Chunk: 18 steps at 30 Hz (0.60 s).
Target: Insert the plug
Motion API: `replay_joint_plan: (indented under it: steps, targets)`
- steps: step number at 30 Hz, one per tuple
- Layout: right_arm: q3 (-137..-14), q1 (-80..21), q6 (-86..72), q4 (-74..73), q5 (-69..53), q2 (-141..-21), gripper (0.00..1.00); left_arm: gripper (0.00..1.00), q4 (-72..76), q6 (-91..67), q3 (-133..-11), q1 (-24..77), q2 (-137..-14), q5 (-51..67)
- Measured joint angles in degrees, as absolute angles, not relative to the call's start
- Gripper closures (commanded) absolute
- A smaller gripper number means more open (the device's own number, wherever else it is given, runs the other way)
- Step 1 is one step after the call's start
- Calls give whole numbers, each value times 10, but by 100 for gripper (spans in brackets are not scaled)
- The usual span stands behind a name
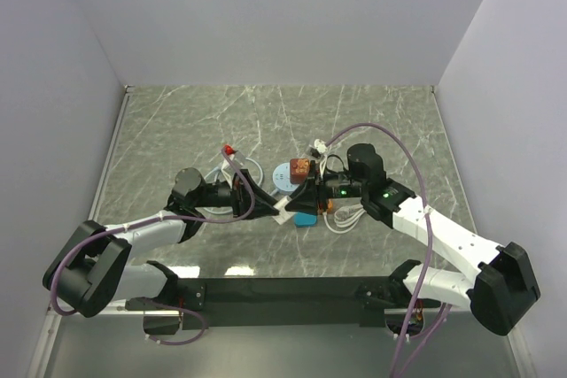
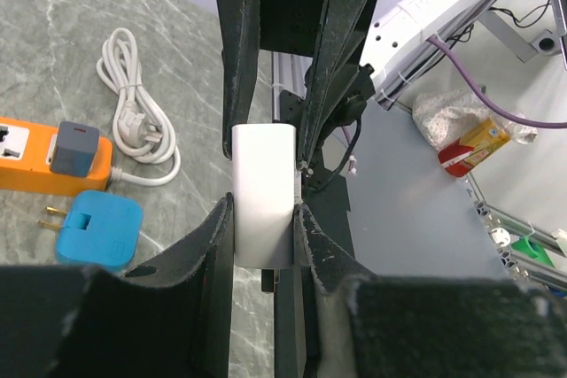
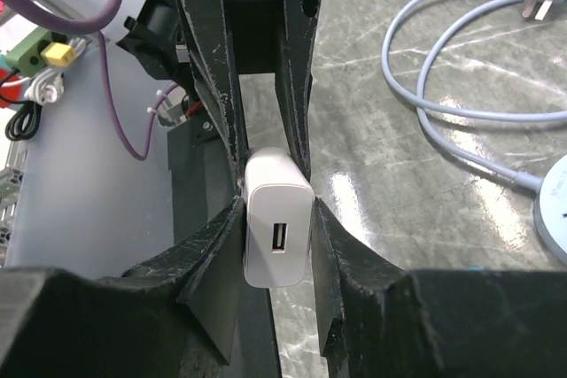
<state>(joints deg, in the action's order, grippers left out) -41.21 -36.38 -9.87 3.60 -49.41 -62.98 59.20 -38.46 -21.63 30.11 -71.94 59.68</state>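
the white charger plug (image 3: 277, 241) sits mid-frame in both wrist views, clamped from opposite ends by the left gripper (image 2: 263, 210) and right gripper (image 3: 276, 210). its prongs are hidden between the fingers. the orange power strip (image 2: 27, 158) is cut off at the left edge.

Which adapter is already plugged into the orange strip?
The grey adapter, seated in the strip; the blue one lies loose beside it, the white one is clamped in the left gripper.

White-shelled arms (image 1: 443, 232), black joints (image 1: 505, 289), purple cables (image 1: 365, 127), perhaps green status lights (image 1: 385, 193).
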Motion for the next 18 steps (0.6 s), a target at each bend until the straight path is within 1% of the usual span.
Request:
replay_joint_plan:
  steps: [2, 4, 5, 6, 7, 8, 9, 11, 12, 13, 14, 18]
  targets:
    - [-412, -364, -100, 36, -494, -632, 100, 98, 586, -381, -216, 301, -719, 597]
    - [-412, -364, -100, 35, -492, -632, 100, 87, 579, -377, -217, 301, -718, 594]
    - [-412, -364, -100, 34, -490, -632, 100, 80, 576, -373, -217, 302, -717, 592]
    - [-412, -364, -100, 34, -487, -632, 100, 72, 572, -370, -218, 302, -717, 590]
    - [-412, -364, -101, 33, -482, -632, 100, 61, 567, -367, -220, 302, -717, 588]
    - [-412, -364, -102, 32, -476, -632, 100, 56, 561, -362, -221, 302, -717, 585]
    - [-412, -364, -103, 31, -472, -632, 100, 42, 555, -360, -223, 302, -717, 577]
    - [-413, -367, -104, 25, -452, -631, 100, 33, 547, -356, -225, 302, -717, 561]
    - [-415, -367, -104, 19, -442, -631, 100, 17, 545, -356, -225, 302, -717, 553]
    - [-416, -367, -104, 13, -432, -631, 100, 5, 545, -353, -225, 301, -717, 548]
    - [-419, -367, -103, 7, -423, -631, 100, 1, 544, -353, -225, 300, -718, 542]
    - [-429, -360, -104, -14, -387, -626, 100, 1, 546, -359, -225, 289, -719, 530]
